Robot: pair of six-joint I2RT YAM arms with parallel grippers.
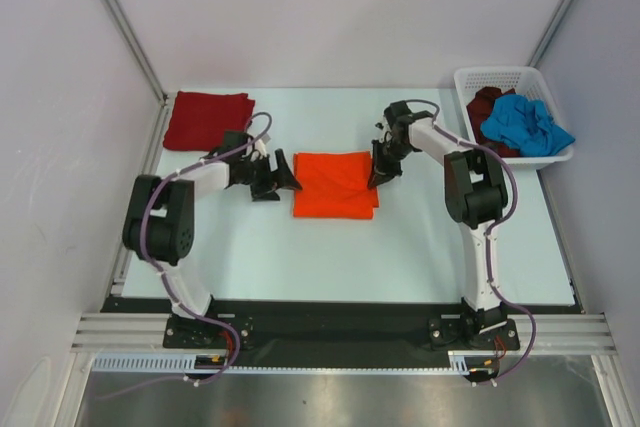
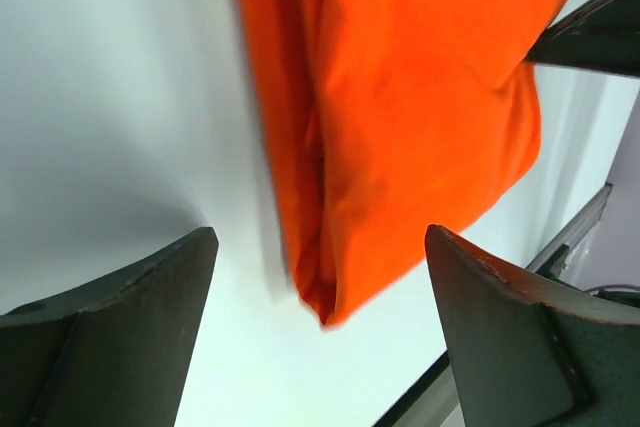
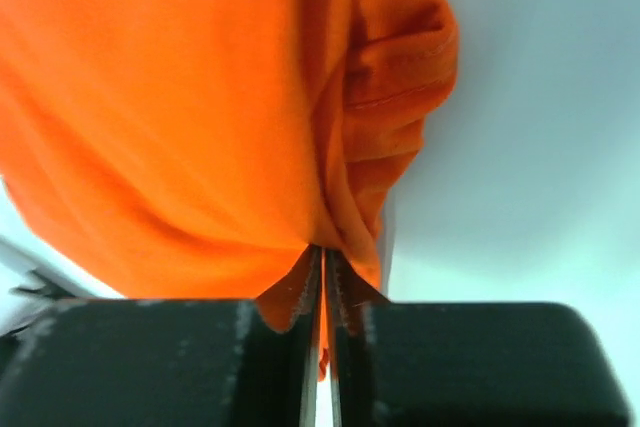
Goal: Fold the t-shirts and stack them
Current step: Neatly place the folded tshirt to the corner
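Two pincers flanked the orange shirt (image 1: 335, 185), which lay folded into a rough rectangle at the middle of the tabletop (image 1: 330, 257), a little longer from left to right of the top view than from top to bottom. The right pincer (image 1: 378, 175) sat at the shirt's right edge, its jaws all but closed on a bunched fold of orange cloth; the right wrist view showed that cloth nipped between the fingers. The left pincer (image 1: 288, 175) stood just beside the shirt's left edge with its jaws wide and nothing between them. In the left wrist view the cloth's thick folded edge lay ahead of the gap, apart from both fingers.

The shirt's long axis therefore ran from one pincer to the other, each arm about equally near its own end. Judging by this, the fold on this shirt looked nearly finished, and the next move probably turned on the right pincer's approach to the shirt's bottom edge.

The dark red shirt (image 1: 207, 119) lay folded at the upper left of the top view, well apart from the orange one. The blue shirt (image 1: 525, 124) and the maroon shirt (image 1: 487, 105) sat crumpled in the basket (image 1: 500, 73) at the upper right, not yet folded.
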